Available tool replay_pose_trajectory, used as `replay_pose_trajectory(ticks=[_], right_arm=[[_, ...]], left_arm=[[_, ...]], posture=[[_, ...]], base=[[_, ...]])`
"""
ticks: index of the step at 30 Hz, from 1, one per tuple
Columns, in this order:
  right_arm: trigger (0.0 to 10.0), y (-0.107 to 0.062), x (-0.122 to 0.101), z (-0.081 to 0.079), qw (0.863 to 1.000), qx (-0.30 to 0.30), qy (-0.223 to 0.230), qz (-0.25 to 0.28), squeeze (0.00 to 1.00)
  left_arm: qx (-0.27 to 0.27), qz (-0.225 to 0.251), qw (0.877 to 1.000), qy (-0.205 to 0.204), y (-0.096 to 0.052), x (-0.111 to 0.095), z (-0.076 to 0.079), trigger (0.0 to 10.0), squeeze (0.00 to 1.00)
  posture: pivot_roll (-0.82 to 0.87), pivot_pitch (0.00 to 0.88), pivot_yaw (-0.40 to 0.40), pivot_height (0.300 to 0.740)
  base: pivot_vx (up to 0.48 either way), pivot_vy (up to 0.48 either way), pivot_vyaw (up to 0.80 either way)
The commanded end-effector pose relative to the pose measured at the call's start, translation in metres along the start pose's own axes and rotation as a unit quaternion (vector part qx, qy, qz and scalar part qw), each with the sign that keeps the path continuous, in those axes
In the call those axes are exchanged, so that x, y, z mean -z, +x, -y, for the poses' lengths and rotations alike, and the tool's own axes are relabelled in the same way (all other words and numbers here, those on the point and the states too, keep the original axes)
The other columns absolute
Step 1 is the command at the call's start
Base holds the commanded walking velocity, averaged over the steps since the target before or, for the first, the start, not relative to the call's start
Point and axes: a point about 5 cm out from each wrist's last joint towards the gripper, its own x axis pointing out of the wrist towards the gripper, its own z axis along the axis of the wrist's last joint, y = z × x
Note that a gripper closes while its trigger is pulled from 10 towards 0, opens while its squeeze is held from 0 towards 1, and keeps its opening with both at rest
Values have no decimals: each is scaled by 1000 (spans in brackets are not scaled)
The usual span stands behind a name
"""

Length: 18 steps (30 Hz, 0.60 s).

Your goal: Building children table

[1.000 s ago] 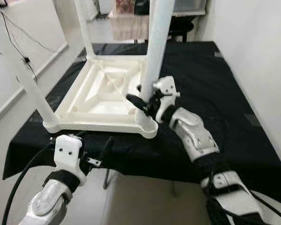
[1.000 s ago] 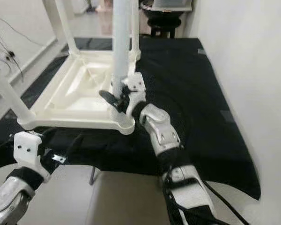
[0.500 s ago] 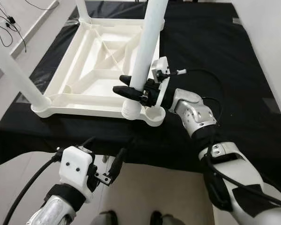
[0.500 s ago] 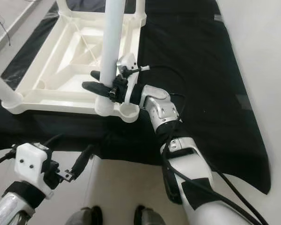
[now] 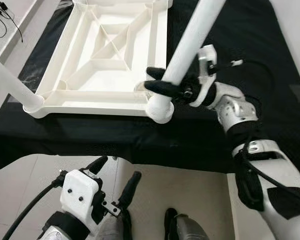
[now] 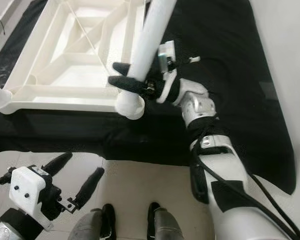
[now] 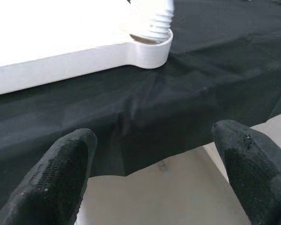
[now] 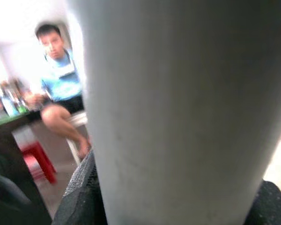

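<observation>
Upturned white children's table (image 5: 110,55) lies underside-up on a black cloth (image 5: 230,30) over the tabletop, ribbed frame showing. Landmark: its near corner socket (image 7: 150,47) on the robot's right side. Right tool (image 5: 177,85) is clamped around the lower part of a white table leg (image 5: 190,45), one finger on each side, just above that socket. The leg's threaded end (image 7: 152,21) sits in the socket, but its long axis leans up and away from the socket toward the robot's right and far side, not upright. Judgement: thread is started or only just seated; the coming move turns on bringing that axis square to the socket before any twist, else it may cross-thread. Another leg (image 5: 12,85) stands in the near corner on the robot's left side. Left tool (image 5: 112,180) is just off the near tabletop edge, well short of the socket, fingers spread, holding nothing. Right arm is the nearer and is doing the work. A seated person (image 8: 61,89) appears blurred beyond the leg.
</observation>
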Motion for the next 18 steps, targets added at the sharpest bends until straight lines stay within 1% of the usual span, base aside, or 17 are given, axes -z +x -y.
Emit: replay_pose_trajectory(ticks=[1, 6, 7, 8, 9, 10, 12, 13, 15, 16, 18], right_arm=[[10000, -2, 21, -4, 999, -2, 18, -49, 0], [10000, -3, 21, -3, 998, 1, 4, -66, 0], [10000, -3, 21, -4, 997, -12, -6, -80, 0], [10000, -3, 21, -4, 997, -12, -6, -80, 0], [10000, -3, 22, -6, 994, -32, -21, -103, 0], [10000, -3, 22, -6, 994, -32, -21, -103, 0], [10000, -3, 25, -12, 985, -74, -45, -149, 0], [10000, -3, 25, -12, 985, -74, -45, -149, 0], [10000, -1, 29, -17, 970, -121, -72, -196, 0], [10000, -1, 29, -17, 970, -121, -72, -196, 0], [10000, 1, 30, -20, 959, -150, -90, -222, 0]], left_arm=[[10, -16, 1000, 1, -4, 2, 3, 10000, 0], [11, -20, 1000, 2, -6, 2, 3, 10000, 0], [12, -21, 1000, 3, -6, 3, 3, 10000, 0], [12, -21, 1000, 3, -6, 3, 3, 10000, 0], [13, -22, 1000, 3, -7, 3, 4, 10000, 0], [13, -22, 1000, 3, -7, 3, 4, 10000, 0], [15, -24, 1000, 1, -7, 3, 4, 10000, 0], [15, -24, 1000, 1, -7, 3, 4, 10000, 0], [17, -24, 1000, -1, -7, 2, 4, 10000, 0], [17, -24, 1000, -1, -7, 2, 4, 10000, 0], [18, -23, 1000, -2, -6, 2, 4, 10000, 0]], posture=[[123, 405, 34, 740], [127, 401, 37, 740], [127, 398, 37, 740], [127, 398, 37, 740], [126, 397, 38, 740], [126, 397, 38, 740], [124, 400, 39, 740], [124, 400, 39, 740], [119, 402, 40, 740], [119, 402, 40, 740], [116, 403, 40, 740]], base=[[0, 0, 0], [0, 0, 0], [0, 0, 0], [0, 0, 0], [0, 0, 0], [0, 0, 0], [0, 0, 0], [0, 0, 0], [0, 0, 0], [0, 0, 0], [0, 0, 0]])
